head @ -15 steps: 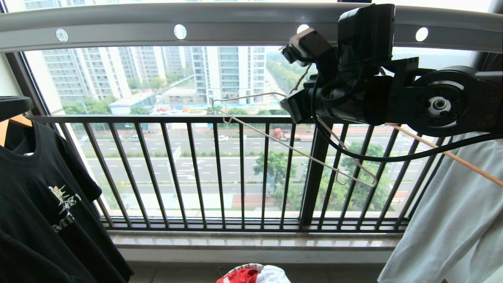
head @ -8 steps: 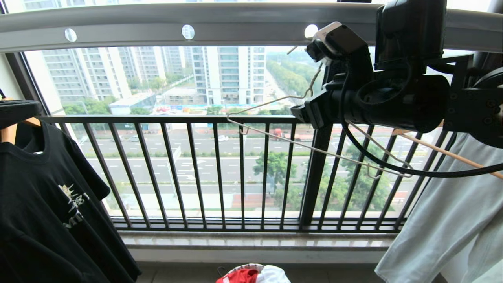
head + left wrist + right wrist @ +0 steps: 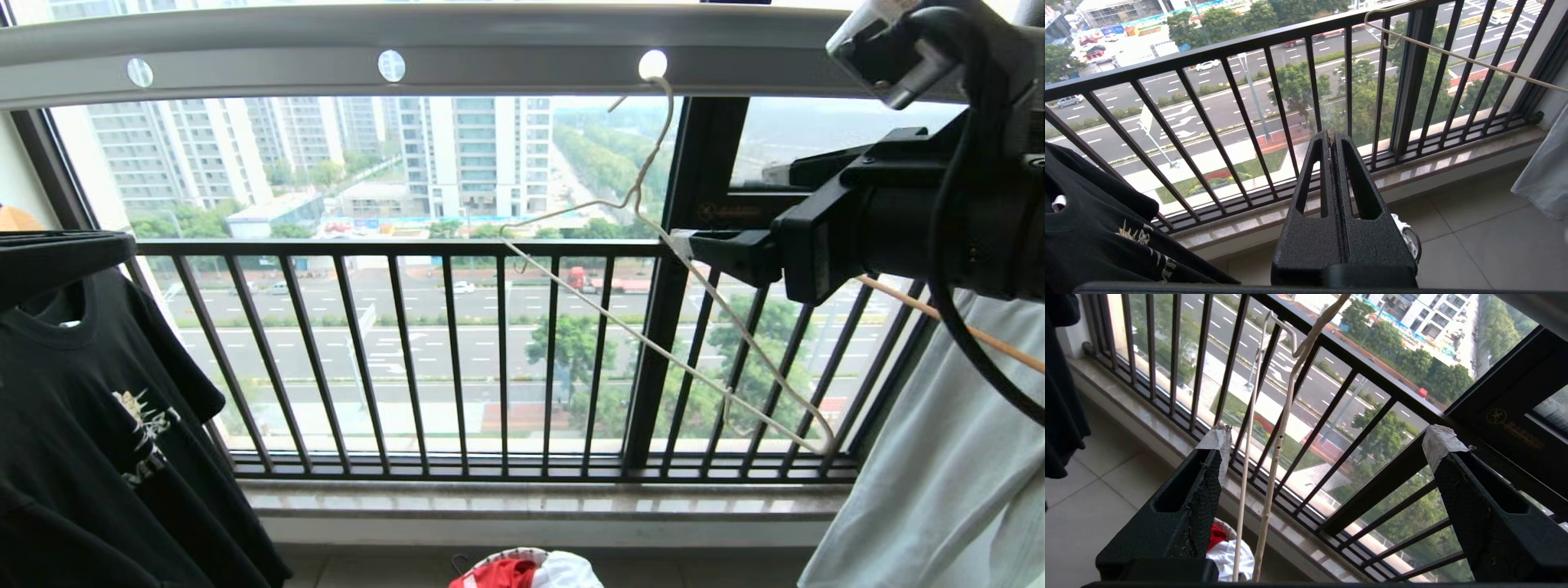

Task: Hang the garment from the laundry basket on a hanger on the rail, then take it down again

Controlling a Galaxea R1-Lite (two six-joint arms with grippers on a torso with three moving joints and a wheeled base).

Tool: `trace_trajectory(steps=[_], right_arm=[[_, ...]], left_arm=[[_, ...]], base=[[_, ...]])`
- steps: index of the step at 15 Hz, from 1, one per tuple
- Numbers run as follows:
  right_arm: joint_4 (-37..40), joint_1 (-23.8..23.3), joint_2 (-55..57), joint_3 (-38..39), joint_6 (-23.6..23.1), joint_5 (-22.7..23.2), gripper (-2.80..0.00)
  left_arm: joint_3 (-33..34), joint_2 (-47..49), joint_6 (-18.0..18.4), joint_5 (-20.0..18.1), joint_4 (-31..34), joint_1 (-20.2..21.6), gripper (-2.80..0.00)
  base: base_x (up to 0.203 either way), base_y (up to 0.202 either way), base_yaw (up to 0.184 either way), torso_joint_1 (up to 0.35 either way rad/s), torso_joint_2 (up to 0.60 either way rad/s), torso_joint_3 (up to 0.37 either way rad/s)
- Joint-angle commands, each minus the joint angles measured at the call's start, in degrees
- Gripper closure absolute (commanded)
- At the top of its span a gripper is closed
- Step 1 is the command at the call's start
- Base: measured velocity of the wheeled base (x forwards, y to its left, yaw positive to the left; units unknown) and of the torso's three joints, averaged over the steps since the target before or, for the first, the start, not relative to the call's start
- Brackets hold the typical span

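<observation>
While bare wire hangs from a hole above, handling notes run thus:
rail (image 3: 490, 57): wide, rigid, fixed overhead; carries the load, not for gripping.
garment (image 3: 500, 574): red, crumpled in the laundry basket (image 3: 490, 560) on the floor below the window; likely soft, light, limp; best pinched at a raised fold, then at collar or shoulder.
hanger (image 3: 653, 310): hooked in a rail hole, tilted, empty; thin and springy, probably swings at a touch; best taken at the twisted neck.
right hand (image 3: 1323, 449): released, spread wide, hanger wires between the fingers without contact.
left hand (image 3: 1331, 139): clenched, empty, low toward the railing.
</observation>
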Motion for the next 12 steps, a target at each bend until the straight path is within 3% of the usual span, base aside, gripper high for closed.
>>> trace_trajectory(steps=[1, 6, 10, 12], right_arm=[[0.1, 0.0, -9.8, 4.6, -0.2, 1.1, 0.0], [-0.1, -0.5, -19.1, 11.6, -0.2, -0.3, 0.0], [0.1, -9.7, -31.6, 17.3, -0.2, -0.9, 0.0], [0.3, -11.5, -40.7, 21.9, 0.1, -2.3, 0.0]], left_arm=[[0.5, -0.2, 0.0, 0.1, 0.2, -1.3, 0.0], [0.5, -4.8, 0.5, 0.2, 0.4, -4.4, 0.0], [2.0, -10.7, 2.8, 0.7, 0.5, -4.5, 0.0], [0.9, -11.7, 3.6, 0.8, 0.4, 1.0, 0.0]], base=[[0.0, 0.0, 0.0, 0.0, 0.0, 0.0], [0.0, 0.0, 0.0, 0.0, 0.0, 0.0], [0.0, 0.0, 0.0, 0.0, 0.0, 0.0], [0.0, 0.0, 0.0, 0.0, 0.0, 0.0]])
